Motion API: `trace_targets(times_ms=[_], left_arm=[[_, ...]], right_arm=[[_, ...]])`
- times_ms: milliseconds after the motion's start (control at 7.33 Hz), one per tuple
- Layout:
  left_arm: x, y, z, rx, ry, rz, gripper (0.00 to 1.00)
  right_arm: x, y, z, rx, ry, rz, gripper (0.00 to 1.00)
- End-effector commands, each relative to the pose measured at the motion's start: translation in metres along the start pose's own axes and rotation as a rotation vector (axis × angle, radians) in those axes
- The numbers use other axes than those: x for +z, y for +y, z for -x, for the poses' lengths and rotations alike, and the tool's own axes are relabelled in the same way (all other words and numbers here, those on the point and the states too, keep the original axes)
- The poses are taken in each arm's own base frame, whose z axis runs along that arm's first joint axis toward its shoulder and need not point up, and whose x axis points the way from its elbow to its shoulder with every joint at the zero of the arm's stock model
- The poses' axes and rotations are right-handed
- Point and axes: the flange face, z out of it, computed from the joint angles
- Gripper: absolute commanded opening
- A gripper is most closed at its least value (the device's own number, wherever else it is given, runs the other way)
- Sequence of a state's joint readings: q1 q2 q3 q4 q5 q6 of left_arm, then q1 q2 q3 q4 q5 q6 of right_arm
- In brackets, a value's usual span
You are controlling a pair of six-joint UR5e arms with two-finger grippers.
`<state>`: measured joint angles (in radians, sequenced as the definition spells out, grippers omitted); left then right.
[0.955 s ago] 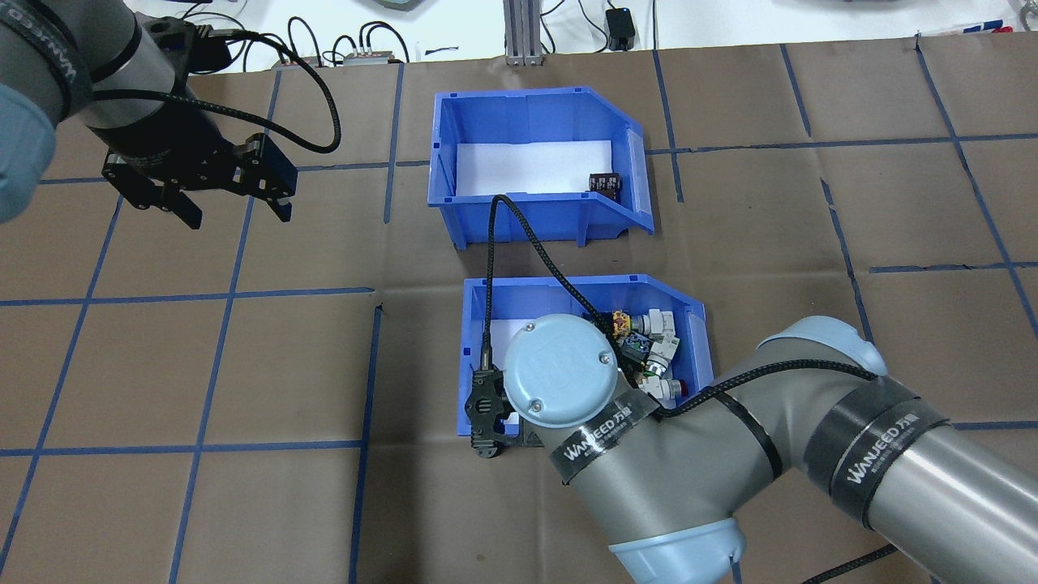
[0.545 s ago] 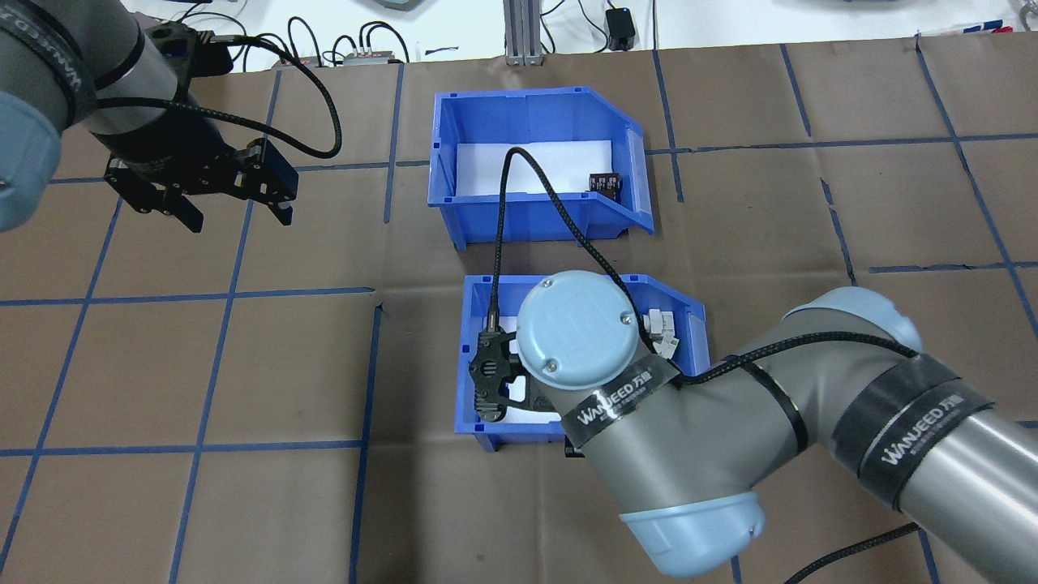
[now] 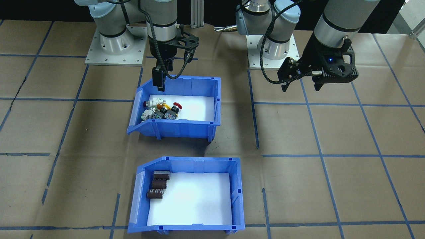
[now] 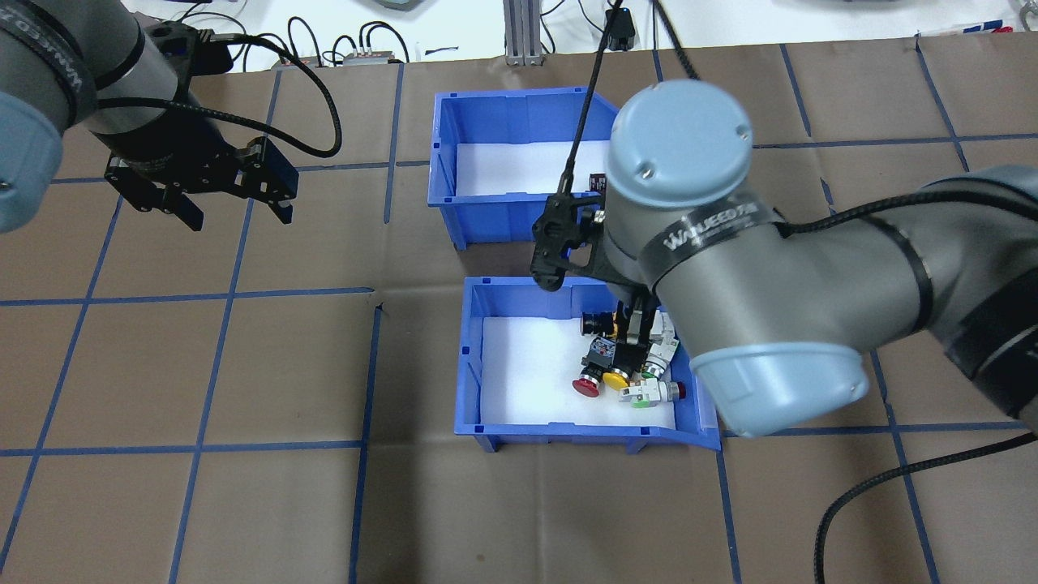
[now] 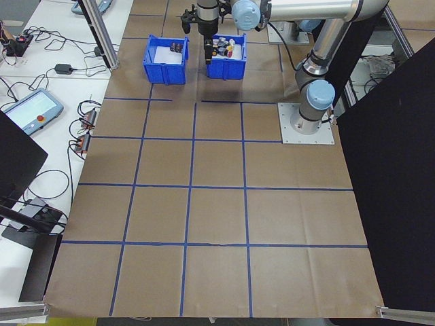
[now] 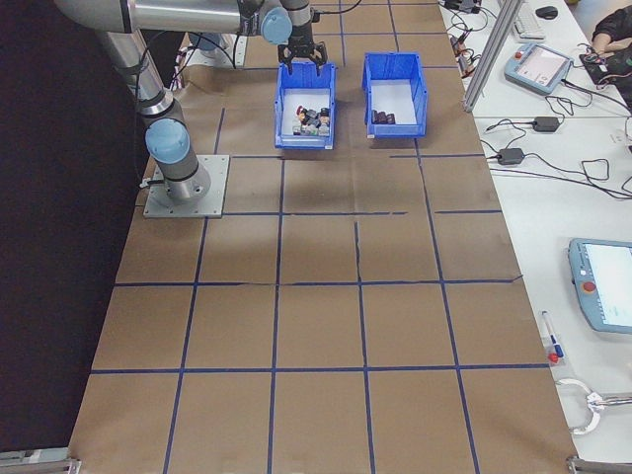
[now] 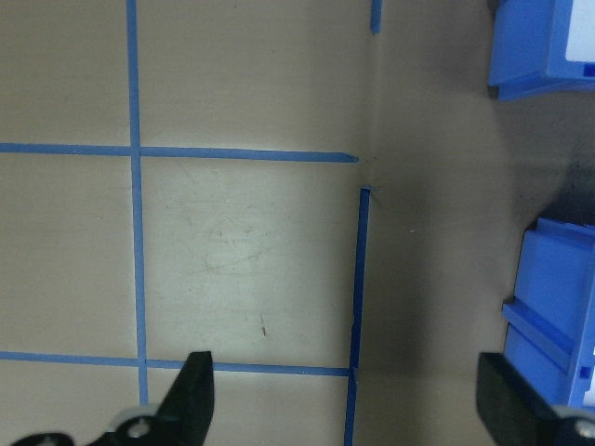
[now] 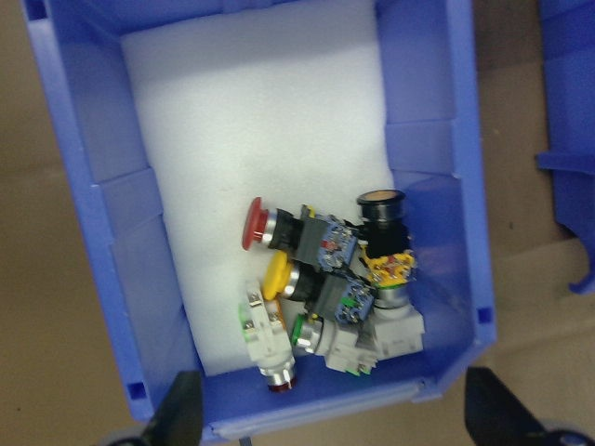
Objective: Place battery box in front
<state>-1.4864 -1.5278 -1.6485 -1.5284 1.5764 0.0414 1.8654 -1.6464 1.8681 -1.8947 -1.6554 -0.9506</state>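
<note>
Item 1. Battery box (image 3: pixel 186 196): blue open-fronted plastic bin with a white floor, standing on the desk (image 3: pixel 332 186) at the side away from the robot's bases. Three dark brown cylinders (image 3: pixel 158 184) lie side by side against its low open end. Nothing touches it, and by this position it reads as already the front bin of the pair.

Item 2. Switch bin (image 3: pixel 176 109): an identical blue bin, standing between the battery box and the robot, apart from it with a strip of bare desk between them. It holds a heap of push-button switches (image 8: pixel 325 297) with red, yellow and green caps, bunched toward the low open end.

Item 3. Right claw (image 8: pixel 325 418): hangs above the switch bin, over its inside, camera looking straight down into the bin. Fingers stand wide apart and hold nothing; no contact with the bin wall is visible. The placing suggests it has just let this bin go, or is about to reposition it.

Item 4. Left claw (image 4: pixel 235 212): raised over bare desk, well apart from both bins, on the robot's left. Fingers parted, empty; seemingly parked clear of the work.

Item 5. Desk covering: brown sheet crossed by blue tape lines (image 7: pixel 135 232) in a grid.
</note>
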Motion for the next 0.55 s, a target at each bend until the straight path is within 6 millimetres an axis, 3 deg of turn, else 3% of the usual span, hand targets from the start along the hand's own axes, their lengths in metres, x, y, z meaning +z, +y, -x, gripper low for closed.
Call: trace_targets(times_ms=[0, 136, 273, 409], left_arm=[[-0.002, 0.000, 0.001, 0.000, -0.007, -0.006, 0.99], [0.001, -0.002, -0.001, 0.002, -0.004, -0.001, 0.99], [0.001, -0.003, -0.003, 0.005, -0.005, 0.000, 0.99], [0.000, -0.001, -0.003, 0.006, -0.007, -0.003, 0.99]], right_arm=[[-0.024, 0.044, -0.063, 0.259, 0.043, -0.012, 1.00], [-0.028, 0.071, -0.092, 0.456, 0.020, -0.069, 1.00], [-0.034, 0.082, -0.105, 0.661, 0.024, -0.082, 1.00], [-0.049, 0.080, -0.115, 0.874, 0.041, -0.108, 1.00]])
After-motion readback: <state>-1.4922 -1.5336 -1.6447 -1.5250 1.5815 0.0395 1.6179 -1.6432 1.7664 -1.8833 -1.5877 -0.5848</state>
